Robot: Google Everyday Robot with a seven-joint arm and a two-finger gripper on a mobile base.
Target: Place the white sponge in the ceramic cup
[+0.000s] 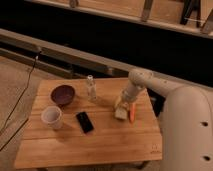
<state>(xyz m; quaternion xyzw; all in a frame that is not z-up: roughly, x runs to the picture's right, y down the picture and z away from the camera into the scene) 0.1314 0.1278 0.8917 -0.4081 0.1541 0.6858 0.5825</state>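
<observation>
Gripper (121,104) sat directly over white sponge (120,114) near right edge of bench (100,145), carrot (132,113) just beside sponge. Grip open or closed: cannot tell. Ceramic cup (51,117) stood near left edge.

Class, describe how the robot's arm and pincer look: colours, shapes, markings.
The arm is off-white, built of thick, rounded shells with a round joint near the wrist. Small dark dots mark the big nearest shell. No cables show on it. The pincer, pale and slim, sits at the white sponge.
</observation>
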